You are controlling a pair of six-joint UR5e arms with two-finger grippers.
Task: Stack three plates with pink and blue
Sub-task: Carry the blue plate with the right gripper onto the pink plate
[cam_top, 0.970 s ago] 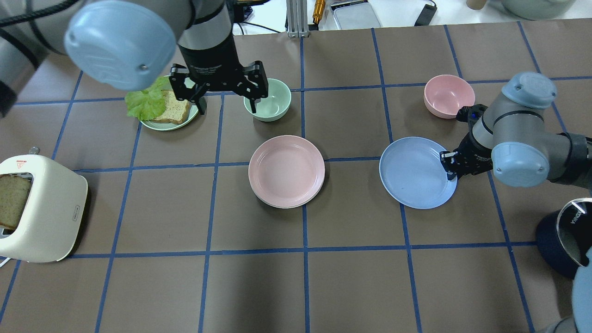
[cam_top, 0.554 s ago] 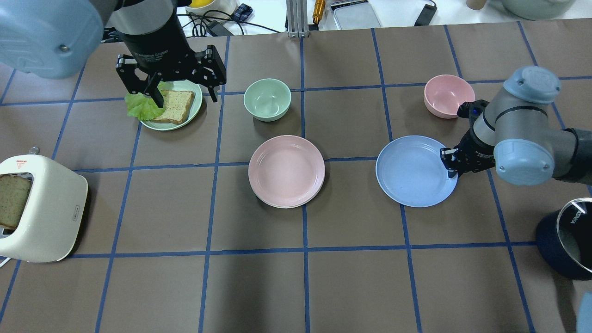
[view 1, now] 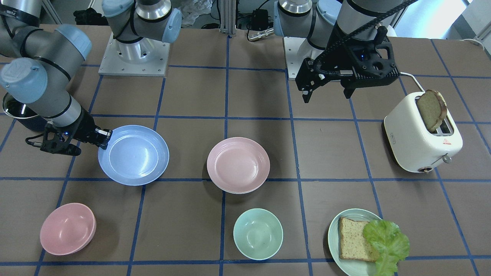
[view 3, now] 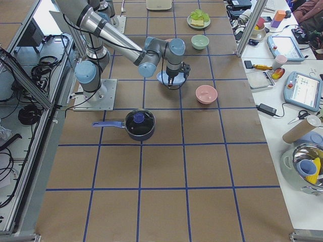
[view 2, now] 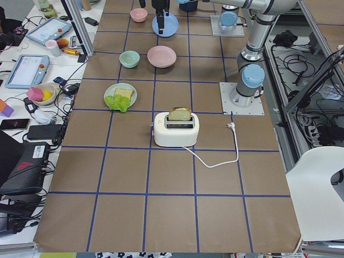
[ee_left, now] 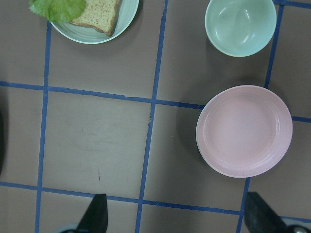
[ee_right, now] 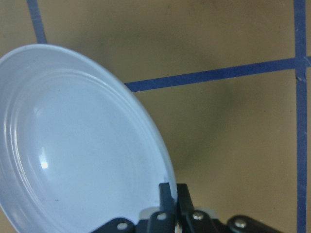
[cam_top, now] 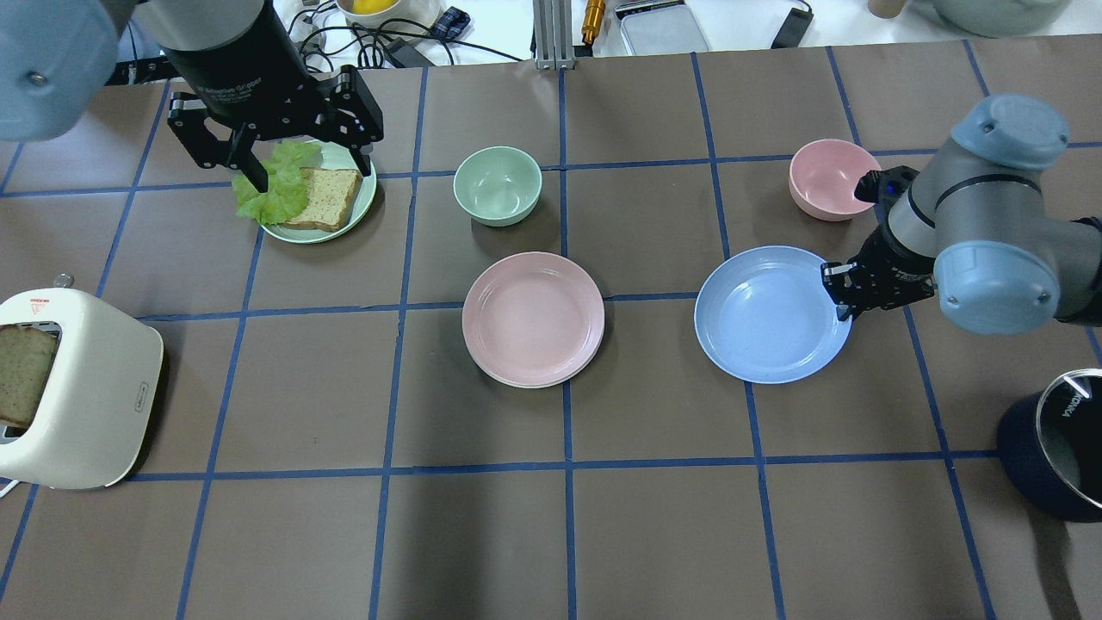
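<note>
The pale pink plate (cam_top: 533, 319) sits mid-table, also in the left wrist view (ee_left: 244, 131). My right gripper (cam_top: 839, 297) is shut on the right rim of the light blue plate (cam_top: 766, 314), which is tilted and held a little off the table, right of the pink plate. The wrist view shows the pinch on the plate (ee_right: 82, 155). My left gripper (cam_top: 312, 176) is open and empty, high over the bare table in front of the bread plate.
A mint-green plate with bread and lettuce (cam_top: 362, 202) is at back left, with a mint bowl (cam_top: 498, 185) behind the pink plate. A pink bowl (cam_top: 831, 176) is just behind my right wrist. A toaster (cam_top: 73, 387) stands at left and a dark pot (cam_top: 1055, 443) at right.
My left arm has swung left, over the bare table in front of the bread plate. My right gripper has raised the blue plate and carried it slightly left.
</note>
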